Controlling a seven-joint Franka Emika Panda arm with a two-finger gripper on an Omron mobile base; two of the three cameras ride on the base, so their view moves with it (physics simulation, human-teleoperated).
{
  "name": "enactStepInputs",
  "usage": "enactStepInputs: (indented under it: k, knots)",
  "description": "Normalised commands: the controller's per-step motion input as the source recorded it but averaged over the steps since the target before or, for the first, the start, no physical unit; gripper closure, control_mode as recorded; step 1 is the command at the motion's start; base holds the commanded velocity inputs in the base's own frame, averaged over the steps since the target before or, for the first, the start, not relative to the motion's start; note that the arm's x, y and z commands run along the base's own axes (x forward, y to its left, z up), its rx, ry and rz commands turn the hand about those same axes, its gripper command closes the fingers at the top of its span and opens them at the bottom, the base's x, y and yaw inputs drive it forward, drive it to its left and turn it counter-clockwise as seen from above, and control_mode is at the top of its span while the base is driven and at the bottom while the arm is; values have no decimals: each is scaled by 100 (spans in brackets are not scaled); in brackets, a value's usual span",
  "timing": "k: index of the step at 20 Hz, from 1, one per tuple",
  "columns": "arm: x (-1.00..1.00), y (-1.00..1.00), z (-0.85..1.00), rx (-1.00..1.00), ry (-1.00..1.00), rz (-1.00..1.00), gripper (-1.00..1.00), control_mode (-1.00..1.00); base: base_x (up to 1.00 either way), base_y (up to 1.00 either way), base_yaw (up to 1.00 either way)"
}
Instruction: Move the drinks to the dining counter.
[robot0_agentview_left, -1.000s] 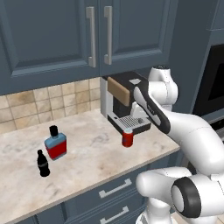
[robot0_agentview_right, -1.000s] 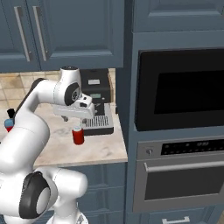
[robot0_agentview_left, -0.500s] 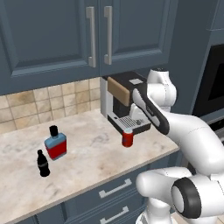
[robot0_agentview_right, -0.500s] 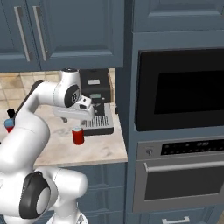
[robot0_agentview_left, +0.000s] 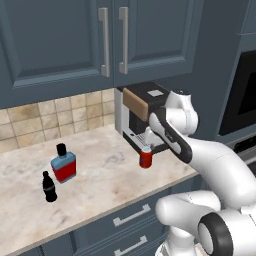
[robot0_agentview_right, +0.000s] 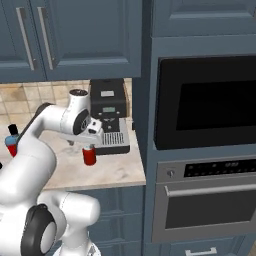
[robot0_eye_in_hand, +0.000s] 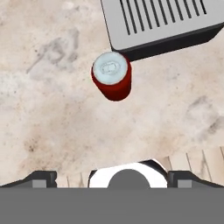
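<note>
The red can (robot0_eye_in_hand: 112, 81) stood upright on the marble counter (robot0_agentview_left: 100, 180), right at the front edge of the coffee machine's (robot0_agentview_left: 142, 117) drip tray (robot0_eye_in_hand: 162, 22), touching or nearly touching it in the hand view. The gripper (robot0_eye_in_hand: 112, 177) hung above the can, looking down on its silver top; its fingertips (robot0_eye_in_hand: 41, 177) sat wide apart at the bottom of that view with nothing between them, so it was released and empty. The step in hand looked like the approach to picking up the can. To do it well, the hand would need to centre itself over the can, which lay ahead of the midpoint between the tips, then descend with the fingers straddling the can's sides. The fingers should be turned so that neither comes down on the tray, since the can sits so tight against it, and should close around the middle of the can so it does not tip. Well away from the coffee machine along the counter stood the flat blue bottle (robot0_agentview_left: 63, 164) and, just in front of it, the small black bottle (robot0_agentview_left: 48, 187). In the left base view the arm's own links largely covered the gripper, so its height above the can was hard to judge there, and in the right base view the blue bottle was partly hidden behind the arm.
</note>
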Motion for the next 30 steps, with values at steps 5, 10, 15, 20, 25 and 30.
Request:
enactStepInputs:
  k: [5, 10, 15, 20, 25, 30]
  knots:
    - [25, 19, -10, -1, -7, 0, -100, -100, 0, 0, 0]
    - [12, 22, 0, -12, 0, 0, -100, -100, 0, 0, 0]
    - [19, 0, 0, -12, 0, 0, -100, -100, 0, 0, 0]
    - [2, 0, 0, -4, 1, 0, -100, -100, 0, 0, 0]
    - [17, 0, -1, 3, 0, 0, -100, -100, 0, 0, 0]
    - [29, 0, 0, 4, 0, 0, -100, -100, 0, 0, 0]
